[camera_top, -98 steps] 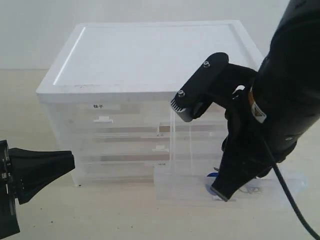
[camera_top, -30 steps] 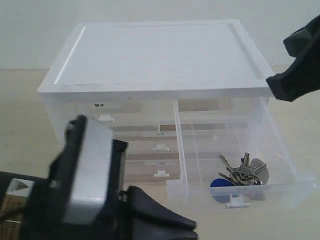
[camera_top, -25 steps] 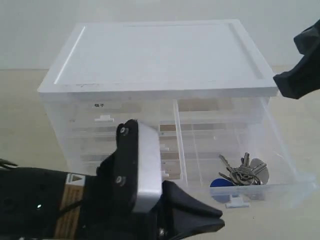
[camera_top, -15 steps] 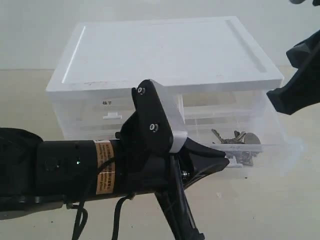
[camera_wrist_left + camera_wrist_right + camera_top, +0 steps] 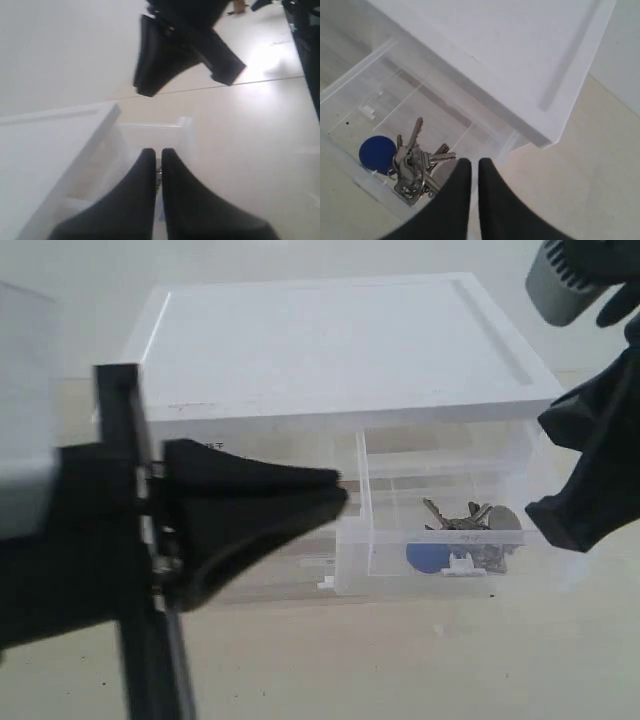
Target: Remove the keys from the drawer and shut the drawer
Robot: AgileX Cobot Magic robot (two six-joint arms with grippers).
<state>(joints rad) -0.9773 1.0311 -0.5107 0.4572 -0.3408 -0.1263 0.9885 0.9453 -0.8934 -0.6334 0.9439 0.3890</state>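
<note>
My left end effector (image 5: 157, 159) has its two black fingers drawn almost together, only a thin slit between them, and nothing is held. In the exterior view it points to the right, high in front of the white-topped cabinet (image 5: 330, 340), its tips just short of the drawer's left front corner. It is blurred there, so I cannot tell if it touches the cabinet front.

My right end effector (image 5: 474, 172) is also nearly closed and empty, its fingers side by side with a narrow gap. It hangs above the drawer's near edge, beside the keys but apart from them. My right arm (image 5: 600, 460) is at the cabinet's right side.

The drawer (image 5: 385, 570) is pulled out on the right half of the cabinet, its small white tab handle (image 5: 462, 565) facing forward.

The keys (image 5: 415, 162) lie on the drawer's floor near the front wall, silver blades fanned out from the ring. The round blue tag (image 5: 377, 154) lies flat next to them. The cabinet stands on the pale table (image 5: 400, 660).
</note>
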